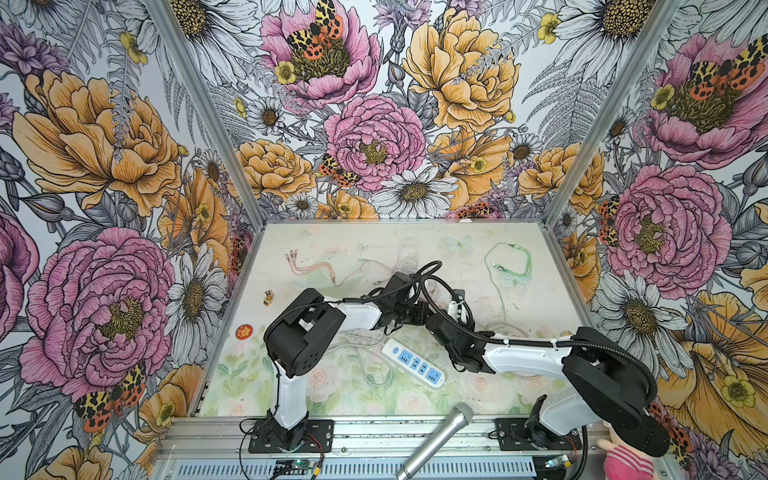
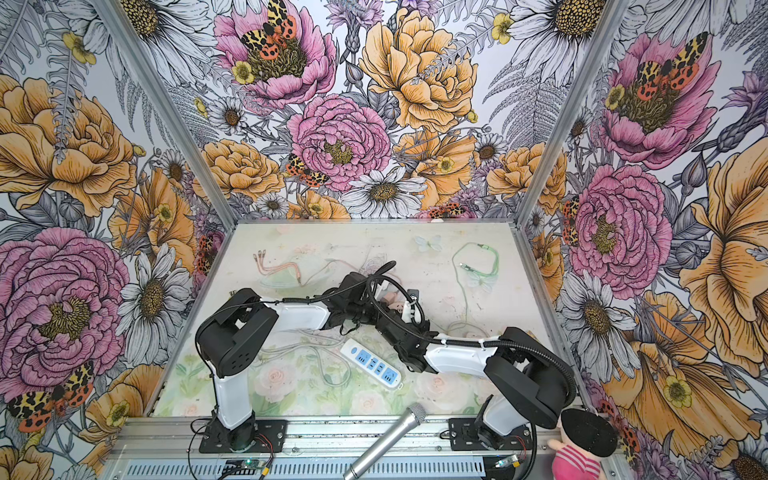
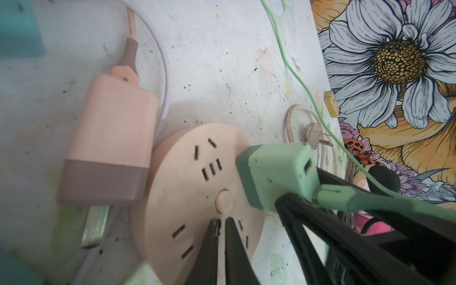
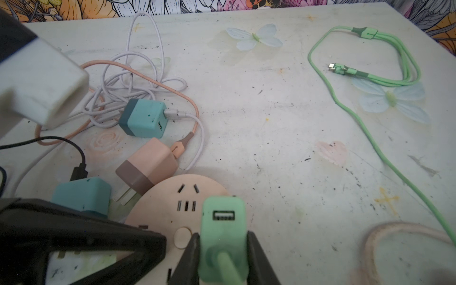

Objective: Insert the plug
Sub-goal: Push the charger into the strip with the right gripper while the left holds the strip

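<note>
- Sitting against the face of the round socket hub (image 3: 172,197), the green plug (image 4: 223,237) is leaning at the hub's edge. Its prongs are hidden, so I cannot tell whether they are entering a slot.
- The right gripper (image 4: 223,238) is clamping the plug by its two flat sides, one finger on each. This is probably keeping the prong end free to go down into the hub.
- A green cable (image 3: 370,204) is running out of the plug's back between those fingers, so the plug is lying directly in the grasp, at the fingertips.
- The left gripper (image 3: 222,220) is pressing down on the hub just beside its round button, with its jaws closed on nothing. It seems to be pinning the hub so it is not sliding under the push.
- A pink charger (image 3: 111,138) is lying loose on the table (image 4: 271,123), touching the hub's far rim and well clear of the plug.
</note>
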### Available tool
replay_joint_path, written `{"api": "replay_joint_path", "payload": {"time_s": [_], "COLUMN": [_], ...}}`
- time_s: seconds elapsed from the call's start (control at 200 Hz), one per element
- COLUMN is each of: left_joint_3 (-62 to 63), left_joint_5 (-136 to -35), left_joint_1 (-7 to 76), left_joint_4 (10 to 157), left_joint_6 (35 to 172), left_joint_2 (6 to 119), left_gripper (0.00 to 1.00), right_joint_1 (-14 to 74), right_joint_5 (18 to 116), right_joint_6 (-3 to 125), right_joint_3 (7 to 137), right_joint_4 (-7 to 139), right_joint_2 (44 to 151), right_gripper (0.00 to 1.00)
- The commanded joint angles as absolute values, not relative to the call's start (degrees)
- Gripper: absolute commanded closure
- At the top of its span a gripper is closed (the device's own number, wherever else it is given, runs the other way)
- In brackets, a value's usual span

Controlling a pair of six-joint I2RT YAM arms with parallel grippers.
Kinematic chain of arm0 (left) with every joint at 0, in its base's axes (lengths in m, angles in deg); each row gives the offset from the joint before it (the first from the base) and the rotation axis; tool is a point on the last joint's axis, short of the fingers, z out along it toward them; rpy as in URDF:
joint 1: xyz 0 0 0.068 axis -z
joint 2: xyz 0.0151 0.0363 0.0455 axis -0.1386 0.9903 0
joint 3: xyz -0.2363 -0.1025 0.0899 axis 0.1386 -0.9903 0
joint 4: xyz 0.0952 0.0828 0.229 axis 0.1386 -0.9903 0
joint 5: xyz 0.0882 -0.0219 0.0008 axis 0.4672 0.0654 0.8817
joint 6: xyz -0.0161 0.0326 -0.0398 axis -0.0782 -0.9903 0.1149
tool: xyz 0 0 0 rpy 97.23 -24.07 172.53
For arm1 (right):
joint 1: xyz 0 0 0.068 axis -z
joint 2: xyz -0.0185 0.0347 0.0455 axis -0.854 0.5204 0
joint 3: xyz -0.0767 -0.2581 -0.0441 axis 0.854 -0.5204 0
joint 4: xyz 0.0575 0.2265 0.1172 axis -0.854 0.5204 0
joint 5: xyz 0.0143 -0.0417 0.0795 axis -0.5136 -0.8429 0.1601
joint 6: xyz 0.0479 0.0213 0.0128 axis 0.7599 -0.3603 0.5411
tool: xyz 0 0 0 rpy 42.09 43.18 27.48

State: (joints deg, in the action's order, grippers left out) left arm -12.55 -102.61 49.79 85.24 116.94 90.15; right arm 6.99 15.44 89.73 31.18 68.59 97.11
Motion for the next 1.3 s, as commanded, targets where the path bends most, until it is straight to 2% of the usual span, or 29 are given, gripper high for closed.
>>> {"api": "replay_joint_path", "payload": {"time_s": [0.0,0.205,0.325,0.41,0.636,0.856,0.971,1.091,1.291], "left_joint_3": [-14.14,-13.92,-13.37,-13.24,-13.52,-13.08,-12.65,-11.73,-9.26], "left_joint_5": [-101.96,-101.71,-101.71,-101.72,-101.43,-101.01,-101.03,-97.98,-92.38], "left_joint_1": [49.53,49.56,49.53,49.63,50.20,50.29,50.50,50.75,48.38], "left_joint_4": [81.26,81.26,80.83,80.82,80.82,80.44,79.41,74.12,63.57], "left_joint_6": [117.29,117.39,117.34,117.73,117.92,118.25,118.04,115.66,111.31], "left_joint_2": [91.64,90.94,90.85,90.94,90.63,90.22,88.74,82.74,77.88], "left_gripper": [0.89,0.89,0.89,0.89,0.90,0.90,0.90,0.88,0.84], "right_joint_1": [7.07,7.58,7.93,8.19,8.43,8.40,8.68,8.85,12.91], "right_joint_5": [32.10,31.65,31.12,31.22,30.89,31.89,36.39,41.52,43.70], "right_joint_6": [90.78,88.37,87.26,86.39,85.17,85.56,85.45,84.46,82.82], "right_joint_3": [25.49,26.43,27.66,28.52,30.03,29.74,30.85,33.75,40.46], "right_joint_4": [86.64,87.52,88.62,89.15,91.03,92.51,94.92,98.99,107.06], "right_joint_2": [101.06,97.75,97.33,97.23,94.66,82.68,77.54,72.72,63.34], "right_gripper": [0.94,0.81,0.65,0.59,0.56,0.55,0.54,0.52,0.49]}}
